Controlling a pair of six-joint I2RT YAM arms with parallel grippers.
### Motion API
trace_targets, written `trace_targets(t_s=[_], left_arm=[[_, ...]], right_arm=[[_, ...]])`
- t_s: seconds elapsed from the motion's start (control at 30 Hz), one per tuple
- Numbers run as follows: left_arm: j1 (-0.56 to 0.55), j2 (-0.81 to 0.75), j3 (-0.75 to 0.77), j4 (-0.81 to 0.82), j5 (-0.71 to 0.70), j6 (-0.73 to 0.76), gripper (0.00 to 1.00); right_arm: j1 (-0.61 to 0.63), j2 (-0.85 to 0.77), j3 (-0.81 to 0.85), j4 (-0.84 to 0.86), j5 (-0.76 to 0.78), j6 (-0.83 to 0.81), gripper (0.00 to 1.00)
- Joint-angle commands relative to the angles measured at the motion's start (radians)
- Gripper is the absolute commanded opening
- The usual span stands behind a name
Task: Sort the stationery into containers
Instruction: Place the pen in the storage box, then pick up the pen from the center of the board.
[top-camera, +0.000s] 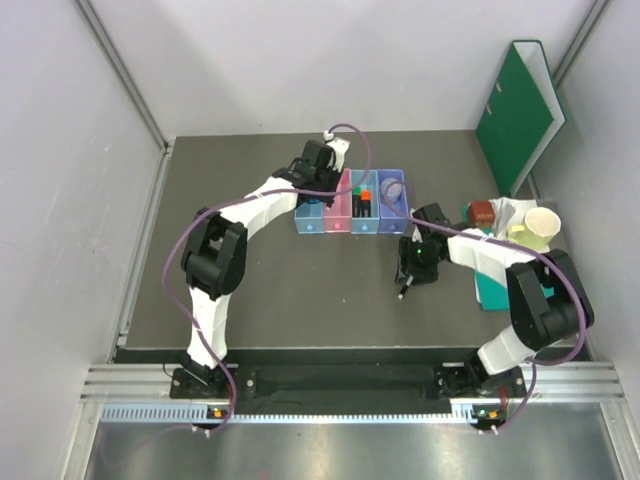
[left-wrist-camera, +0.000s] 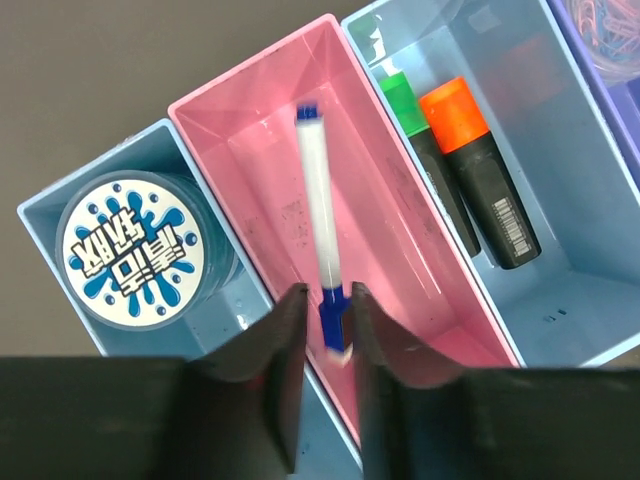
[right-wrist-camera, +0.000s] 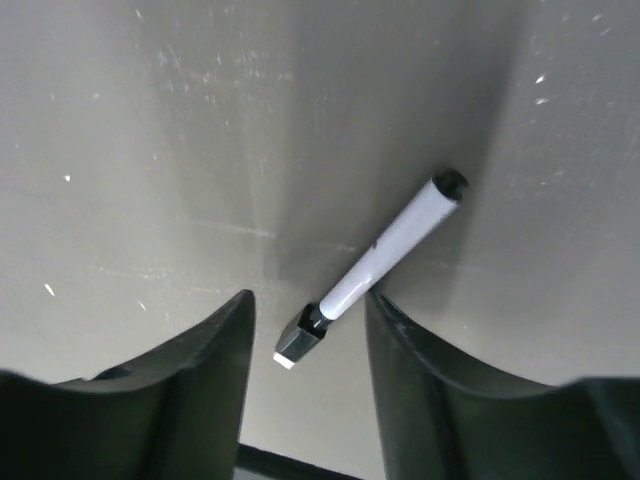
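From up top I see the dark surface (top-camera: 260, 300) with a green binder (top-camera: 520, 115) leaning on the wall at the far right corner; the row of trays (top-camera: 350, 228) sits toward the back, near the middle, four joined side by side.

From the left, the first blue tray (left-wrist-camera: 40, 215) holds a round tin (left-wrist-camera: 132, 250) with a blue splash pattern on its lid, and the tin fills about half of that tray; the pink tray (left-wrist-camera: 250, 110) next to it holds one white pen with blue ends (left-wrist-camera: 320, 200), lying lengthwise; the second blue tray (left-wrist-camera: 580, 280) holds a green-capped highlighter (left-wrist-camera: 405, 110) and an orange-capped highlighter (left-wrist-camera: 480, 175), side by side and touching, caps at the same end; the purple tray (top-camera: 393, 222) on the right end holds a greyish round pot (top-camera: 393, 187).

My left gripper (left-wrist-camera: 328, 292) hangs over the pink tray, jaws barely apart on either side of the pen's near blue end; I cannot tell whether they pinch it.

My right gripper (right-wrist-camera: 310, 300) is low over bare surface in front of the row, released, jaws wide; a second white pen with black ends (right-wrist-camera: 390, 245) lies flat there at a slant, its near end between the jaws.
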Motion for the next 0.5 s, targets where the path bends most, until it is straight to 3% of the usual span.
trace_targets(t_s=[0.0, 0.03, 0.17, 0.2, 0.3, 0.47], left_arm=[[0.014, 0.012, 0.006, 0.018, 0.034, -0.006, 0.35], [0.017, 0.015, 0.004, 0.020, 0.034, -0.005, 0.48], [0.025, 0.021, 0.012, 0.017, 0.038, -0.003, 0.69], [0.026, 0.023, 0.012, 0.015, 0.035, -0.005, 0.70], [0.026, 0.010, 0.013, 0.017, 0.042, -0.013, 0.74], [0.026, -0.045, 0.035, -0.009, 0.055, -0.011, 0.74]], right_arm=[[0.037, 0.034, 0.050, -0.017, 0.056, -0.003, 0.44], [0.044, 0.043, 0.055, -0.024, 0.068, -0.003, 0.39], [0.053, 0.063, 0.073, -0.037, 0.090, -0.009, 0.29], [0.056, 0.068, 0.081, -0.038, 0.094, -0.014, 0.20], [0.067, 0.069, 0.089, -0.046, 0.107, -0.020, 0.10], [0.071, 0.057, 0.092, -0.044, 0.124, -0.026, 0.01]])
